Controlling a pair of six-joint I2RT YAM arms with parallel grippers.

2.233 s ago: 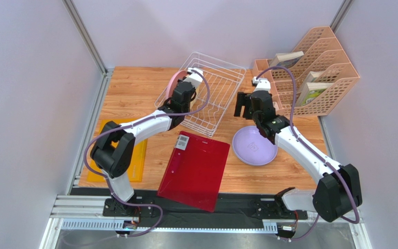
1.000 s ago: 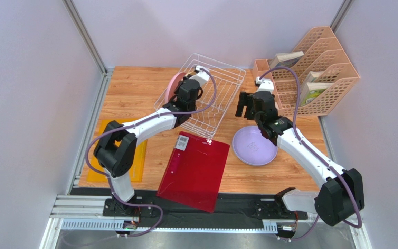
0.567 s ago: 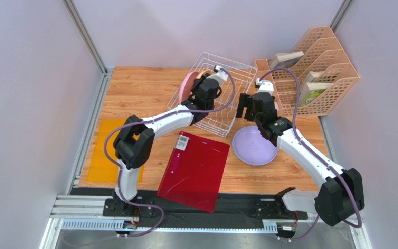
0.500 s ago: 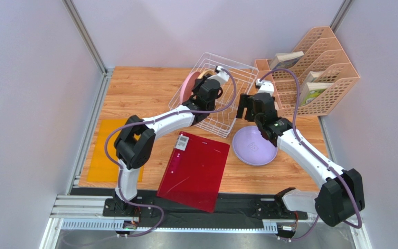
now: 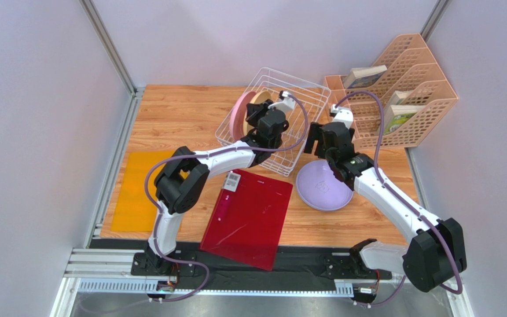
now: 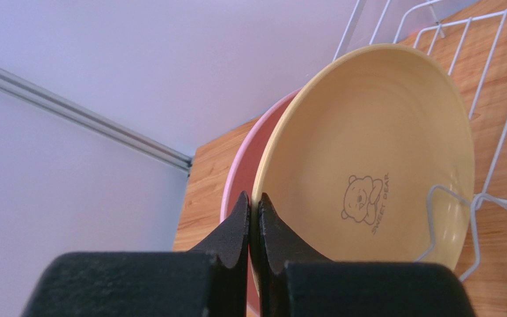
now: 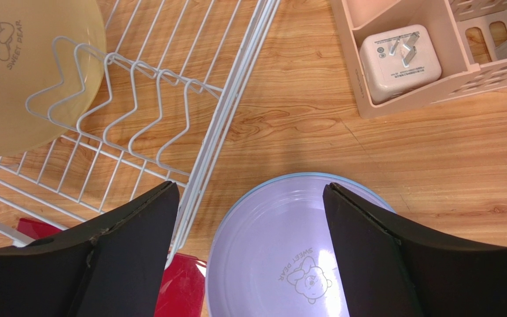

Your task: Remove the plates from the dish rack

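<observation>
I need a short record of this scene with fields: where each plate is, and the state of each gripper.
in the dish rack: yellow plate and pink plate, on edge, side by side
out of the rack: lilac plate, flat, on the table
left gripper: jaws shut, tips at the yellow plate's rim; grip unclear
right gripper: jaws open, empty, above the lilac plate

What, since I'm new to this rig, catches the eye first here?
The left fingers pinch the rim of the yellow plate, upright in the rack at the back with the pink plate beside it. The lilac plate lies flat on the table under the open right fingers.
</observation>
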